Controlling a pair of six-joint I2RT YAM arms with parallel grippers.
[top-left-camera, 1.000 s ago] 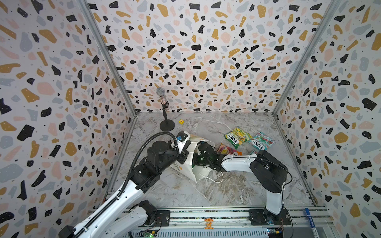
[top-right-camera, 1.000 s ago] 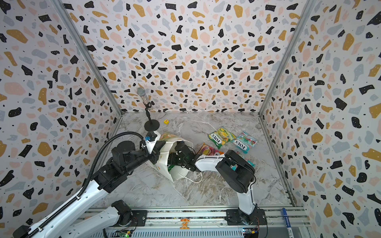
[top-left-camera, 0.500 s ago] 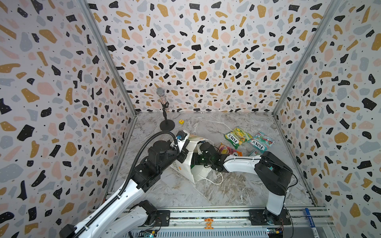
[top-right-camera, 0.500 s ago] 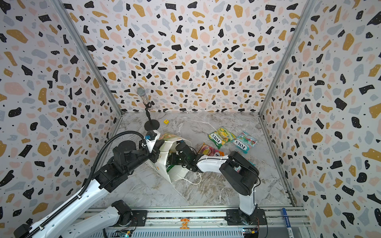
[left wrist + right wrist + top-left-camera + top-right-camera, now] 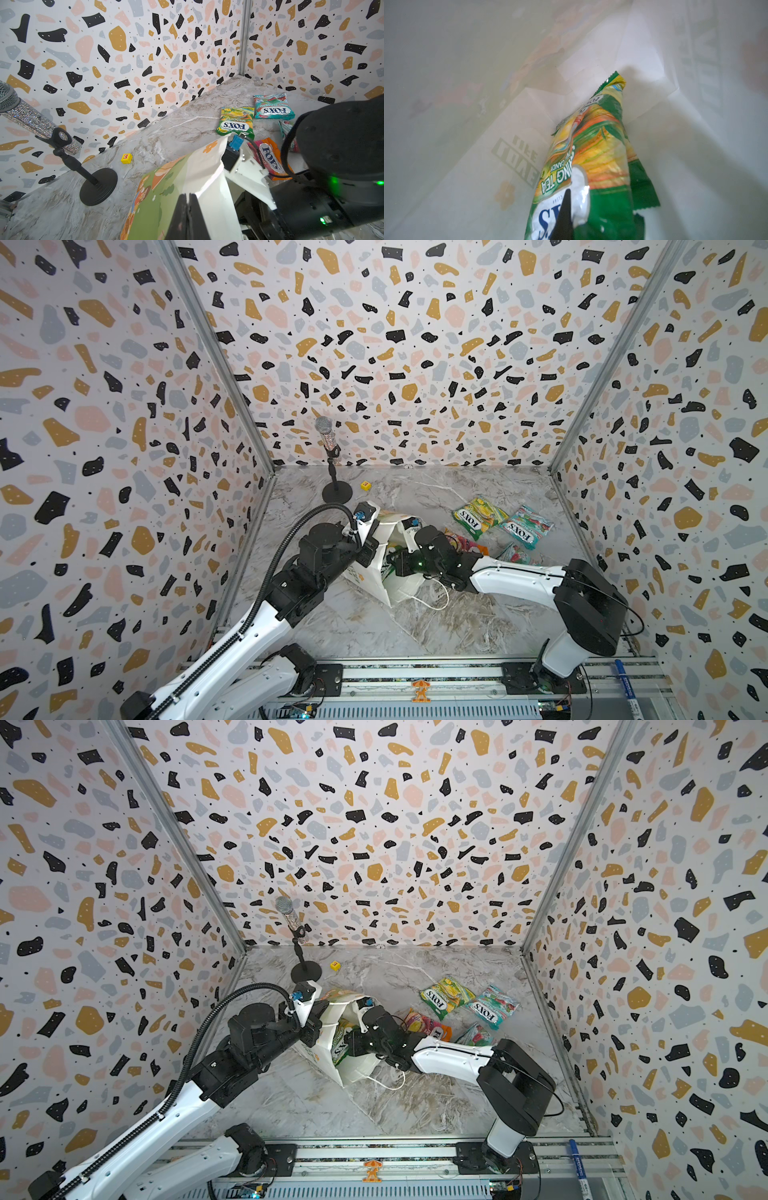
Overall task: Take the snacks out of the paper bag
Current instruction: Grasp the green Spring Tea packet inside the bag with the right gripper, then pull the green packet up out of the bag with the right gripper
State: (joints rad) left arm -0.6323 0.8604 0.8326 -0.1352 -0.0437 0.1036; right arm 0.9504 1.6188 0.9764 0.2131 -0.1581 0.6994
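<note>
A white paper bag (image 5: 374, 580) lies on its side at the middle of a marble desk (image 5: 415, 626), with its mouth facing right. Four snacks are already out, lying on the desk to the right of the bag. A green-yellow pouch (image 5: 480, 517) and a teal pouch (image 5: 525, 527) sit side by side toward the far right. An orange-pink pouch (image 5: 465, 542) lies just beside the bag's mouth. A second teal pouch (image 5: 517, 553) is partly hidden behind the right arm (image 5: 515, 580).

The left jaws are pressed together on the bag's upper wall near its rim, holding the mouth up. The right arm reaches in through the mouth. The right jaws are clamped on a fifth pouch (image 5: 591, 145), green-yellow, which is inside the bag with its far end near the folded bottom.

The task looks well over half done: this pouch and another have yet to be drawn out and set on the desk. The right wrist view shows part of another green-yellow pouch inside. The gripped one hides part of the interior, so whether more remain cannot be told.
</note>
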